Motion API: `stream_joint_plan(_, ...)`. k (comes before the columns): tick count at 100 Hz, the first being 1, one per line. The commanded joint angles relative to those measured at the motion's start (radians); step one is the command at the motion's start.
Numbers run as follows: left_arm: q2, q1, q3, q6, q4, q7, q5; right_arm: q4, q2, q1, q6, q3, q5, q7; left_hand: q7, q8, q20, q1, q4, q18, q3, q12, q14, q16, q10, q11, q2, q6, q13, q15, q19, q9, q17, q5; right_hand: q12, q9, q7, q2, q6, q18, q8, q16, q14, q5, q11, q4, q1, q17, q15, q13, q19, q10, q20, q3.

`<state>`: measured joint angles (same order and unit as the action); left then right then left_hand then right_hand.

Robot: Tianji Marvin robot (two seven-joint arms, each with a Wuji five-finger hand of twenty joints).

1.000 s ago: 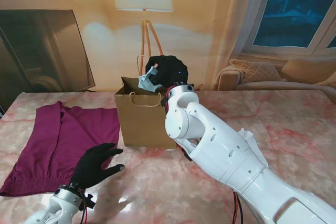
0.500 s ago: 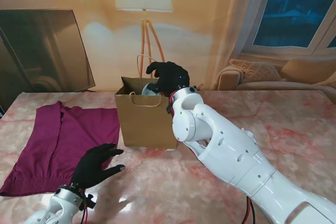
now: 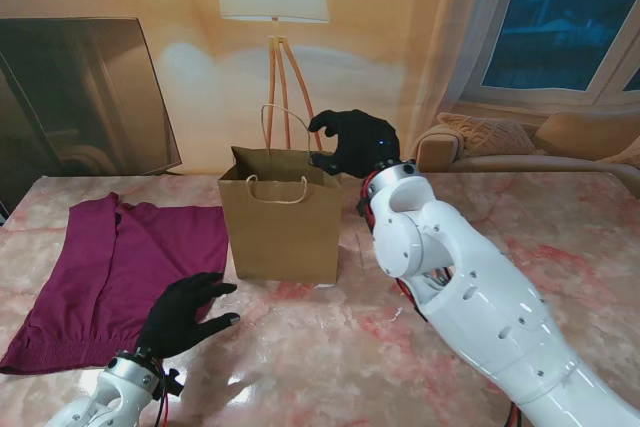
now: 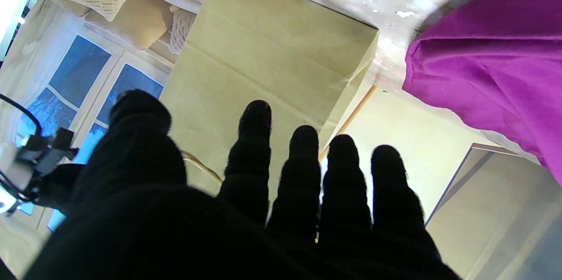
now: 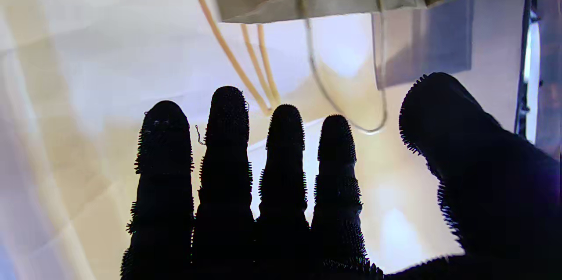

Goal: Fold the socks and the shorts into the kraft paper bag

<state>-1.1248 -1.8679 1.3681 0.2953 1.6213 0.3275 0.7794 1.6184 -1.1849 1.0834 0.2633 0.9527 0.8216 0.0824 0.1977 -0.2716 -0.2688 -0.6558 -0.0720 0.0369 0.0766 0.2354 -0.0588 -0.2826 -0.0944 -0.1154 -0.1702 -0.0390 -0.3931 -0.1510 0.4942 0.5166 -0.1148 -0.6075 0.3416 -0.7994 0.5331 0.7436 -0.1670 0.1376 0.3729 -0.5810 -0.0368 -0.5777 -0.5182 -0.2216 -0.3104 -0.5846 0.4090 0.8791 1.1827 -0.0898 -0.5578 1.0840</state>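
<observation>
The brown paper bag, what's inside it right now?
Nothing shows: from the stand's view the kraft paper bag stands upright and its walls hide the inside. The right hand hovers open beside its rim, holding nothing.

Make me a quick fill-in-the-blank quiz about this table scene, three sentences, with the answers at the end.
1. The right hand hovers above the far right corner of the kraft paper bag, holding ____.
2. The shorts lying flat on the robot's left of the bag are ____ in colour.
3. The left hand rests with fingers spread, nearer to me than the bag, beside the ____.

Answers: nothing; magenta; shorts
</observation>
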Motion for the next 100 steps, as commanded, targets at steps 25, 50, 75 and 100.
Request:
stream_joint_plan(25,0.001,-0.011,-0.001,-0.009,0.030,-0.005,0.007,0.039,0.095,0.187,-0.130,0.219,0.140,-0.080,0.007,-0.016,0.009,-0.018,0.054,-0.019,-0.015,-0.011,0.032,0.012,0.037,0.015,0.017,0.012,0.034,0.017,-0.018,-0.026,0.009,-0.012,-0.015,-0.009,0.004,-0.051,-0.003,-0.003,-0.001,0.036,0.000,-0.021,-0.001,0.073,-0.001,0.017,-0.051,-0.014,-0.076,-0.008,0.012,0.009)
stream_joint_plan(50,0.004,-0.016,-0.002,-0.021,0.054,-0.025,0.012,-0.010,0.125,0.302,-0.239,0.344,0.254,-0.093,0.006,-0.016,0.009,-0.019,0.054,-0.020,-0.014,-0.010,0.033,0.012,0.037,0.015,0.017,0.012,0.034,0.017,-0.017,-0.026,0.008,-0.011,-0.021,-0.041,0.014,-0.077,-0.014,-0.014,0.006,0.049,-0.005,-0.048,0.003,0.077,-0.010,-0.015,-0.056,0.014,-0.098,-0.005,0.034,0.031)
stream_joint_plan(75,0.006,-0.018,-0.007,-0.033,0.067,-0.034,0.018,-0.109,0.139,0.330,-0.263,0.381,0.299,-0.078,0.006,-0.015,0.009,-0.018,0.054,-0.021,-0.013,-0.011,0.033,0.012,0.037,0.015,0.018,0.011,0.034,0.017,-0.018,-0.027,0.009,-0.010,-0.029,-0.069,0.032,-0.100,-0.018,-0.033,0.014,0.066,-0.006,-0.070,-0.004,0.076,-0.050,-0.057,-0.057,0.049,-0.103,0.004,0.063,0.062)
stream_joint_plan(100,0.005,-0.019,-0.011,-0.036,0.068,-0.034,0.015,-0.230,0.147,0.317,-0.254,0.350,0.282,-0.087,0.007,-0.016,0.009,-0.017,0.054,-0.020,-0.013,-0.011,0.032,0.012,0.037,0.015,0.019,0.012,0.034,0.017,-0.018,-0.027,0.009,-0.011,-0.027,-0.141,0.072,-0.094,-0.023,-0.035,0.028,0.057,-0.028,-0.138,-0.038,0.073,-0.074,-0.142,-0.012,0.126,-0.064,0.019,0.083,0.087)
